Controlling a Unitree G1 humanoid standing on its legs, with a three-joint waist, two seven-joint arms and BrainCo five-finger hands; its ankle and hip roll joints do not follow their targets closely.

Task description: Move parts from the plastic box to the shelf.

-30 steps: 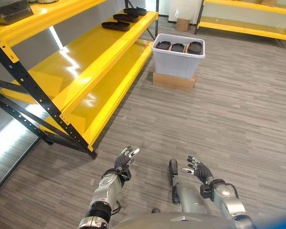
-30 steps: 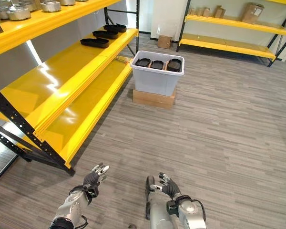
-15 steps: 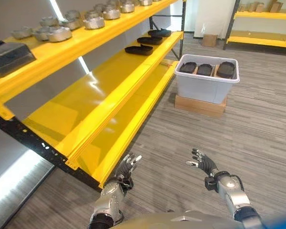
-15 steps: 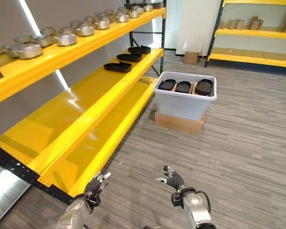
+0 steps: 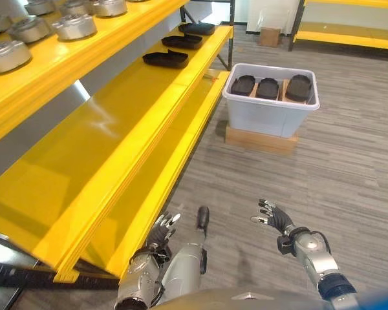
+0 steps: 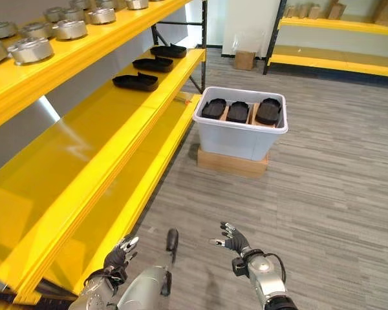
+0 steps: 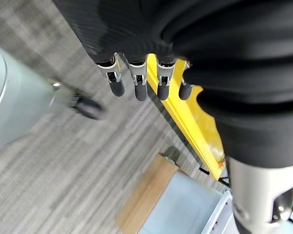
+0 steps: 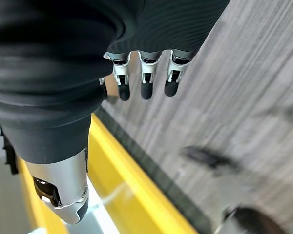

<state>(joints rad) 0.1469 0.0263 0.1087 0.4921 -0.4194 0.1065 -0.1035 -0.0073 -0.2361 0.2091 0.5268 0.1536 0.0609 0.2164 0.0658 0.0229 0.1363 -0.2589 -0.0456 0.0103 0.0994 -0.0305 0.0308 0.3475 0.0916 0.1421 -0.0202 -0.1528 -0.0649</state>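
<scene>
Parts, three black moulded pieces (image 5: 269, 87), sit upright in the pale grey plastic box (image 5: 268, 116) on a flat cardboard carton (image 5: 258, 139), their lower halves hidden by the box wall. Three more black parts (image 6: 136, 81) lie on the yellow metal shelf (image 5: 123, 123), which runs along the robot's left beside wide bare grey striped floor (image 5: 349, 161). Left hand (image 5: 161, 230) and right hand (image 5: 276, 219) hang low with fingers spread, holding nothing. Since half a second ago the view has shifted; the box stands where it was.

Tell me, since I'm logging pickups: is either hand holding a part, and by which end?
Nothing is held. The left hand and right hand are open above the floor.
</scene>
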